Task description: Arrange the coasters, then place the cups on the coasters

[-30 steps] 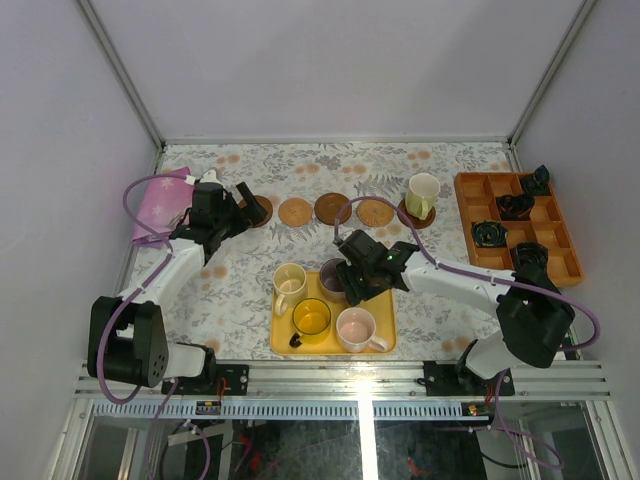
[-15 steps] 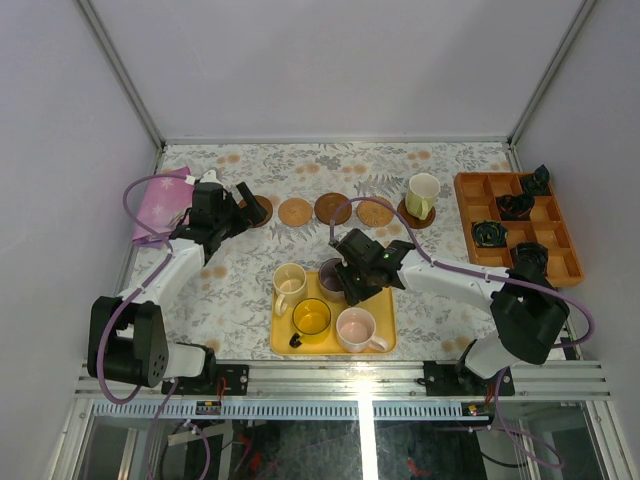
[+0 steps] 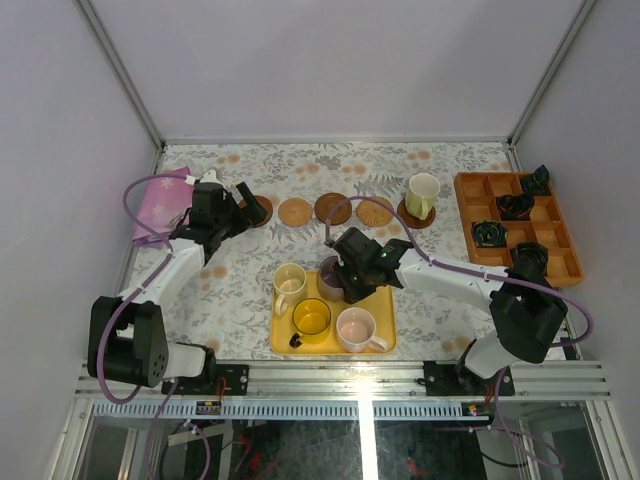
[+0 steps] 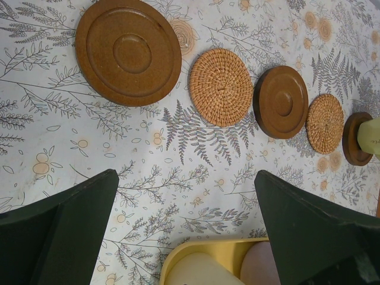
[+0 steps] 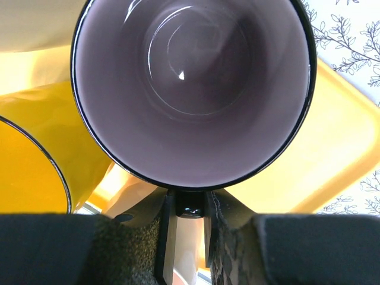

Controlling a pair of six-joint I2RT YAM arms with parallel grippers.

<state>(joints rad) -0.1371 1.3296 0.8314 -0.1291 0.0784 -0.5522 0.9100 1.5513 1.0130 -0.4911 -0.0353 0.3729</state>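
Five coasters lie in a row at the back: dark (image 3: 257,211), tan (image 3: 295,212), dark (image 3: 333,208), tan (image 3: 375,212), and a dark one (image 3: 415,216) under the pale greenish cup (image 3: 422,194). The left wrist view shows the same row, starting with a dark coaster (image 4: 127,51) and a tan one (image 4: 221,87). The cream cup (image 3: 289,282), yellow cup (image 3: 311,318) and pink cup (image 3: 356,328) stand on the yellow tray (image 3: 385,345). My right gripper (image 5: 191,202) is shut on the black handle of the grey-purple cup (image 5: 190,89) at the tray's back edge. My left gripper (image 4: 185,178) hangs open and empty beside the leftmost coaster.
An orange compartment tray (image 3: 470,215) holding small black objects stands at the right edge. A pink bag (image 3: 158,205) lies at the back left, next to the left arm. White walls close in the table on three sides.
My right gripper has slid a little to the left and closed its fingers onto the grey-purple cup's handle. The left arm has not moved.
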